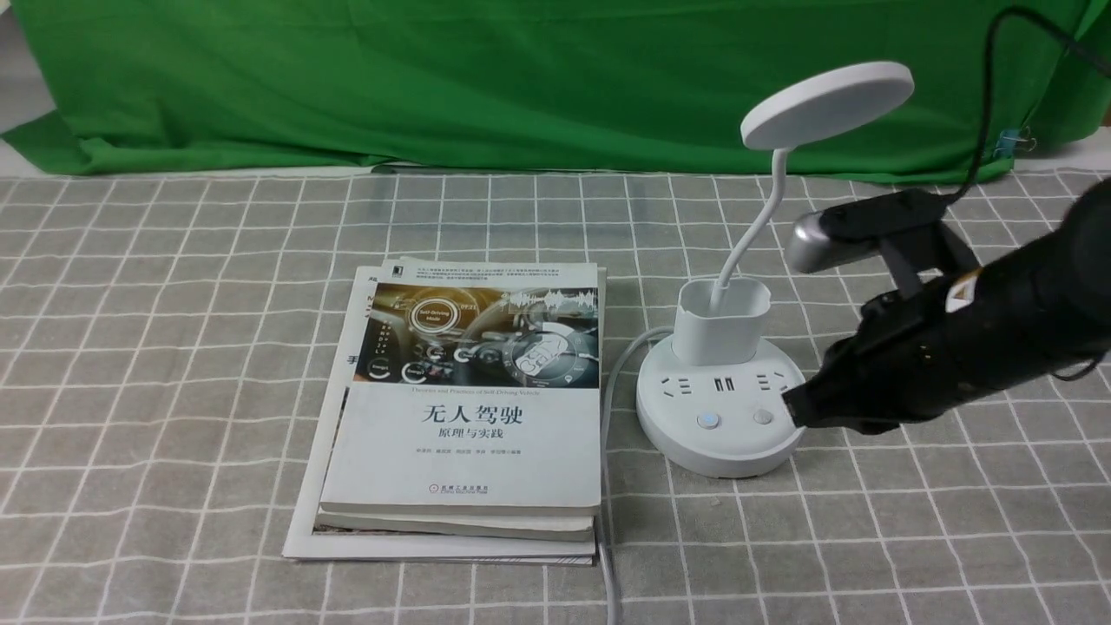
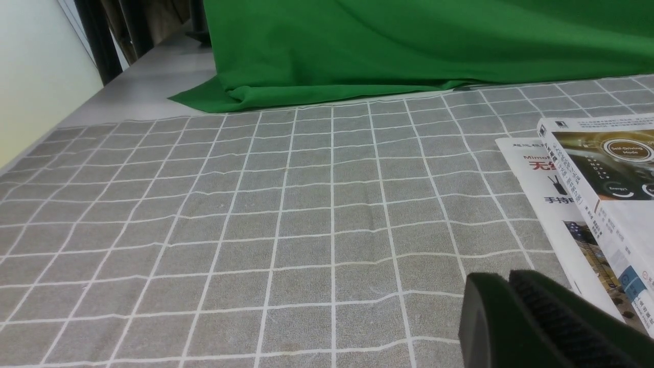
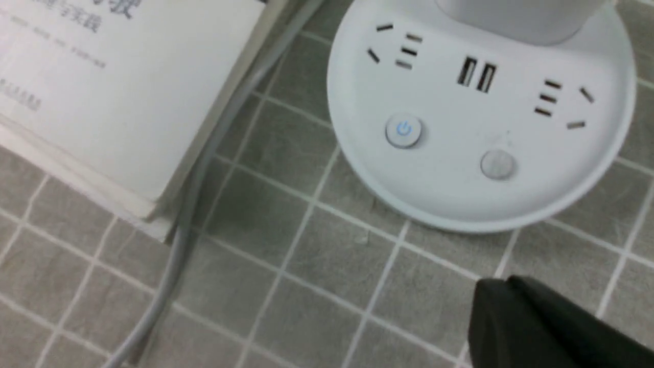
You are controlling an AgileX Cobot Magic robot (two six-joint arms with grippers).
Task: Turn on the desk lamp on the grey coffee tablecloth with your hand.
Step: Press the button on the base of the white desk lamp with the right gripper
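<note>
The white desk lamp (image 1: pixel 725 347) stands on the grey coffee tablecloth (image 1: pixel 174 347), right of centre. Its disc head (image 1: pixel 826 102) is up, unlit. Its round base (image 3: pixel 511 194) has sockets, a blue-lit power button (image 3: pixel 403 130) and a plain grey button (image 3: pixel 497 164). My right gripper (image 1: pixel 794 410) is shut and empty, its tip just beside the base's right rim, near the grey button. In the right wrist view the shut gripper (image 3: pixel 503 286) hovers over cloth a little short of the base. My left gripper (image 2: pixel 506 278) is shut, empty, over bare cloth; it is not in the front view.
A stack of books (image 1: pixel 469 399) lies left of the lamp, also showing in the left wrist view (image 2: pixel 603 174). The lamp's grey cord (image 1: pixel 608 486) runs between books and base toward the front edge. A green backdrop cloth (image 1: pixel 434 78) hangs at the back.
</note>
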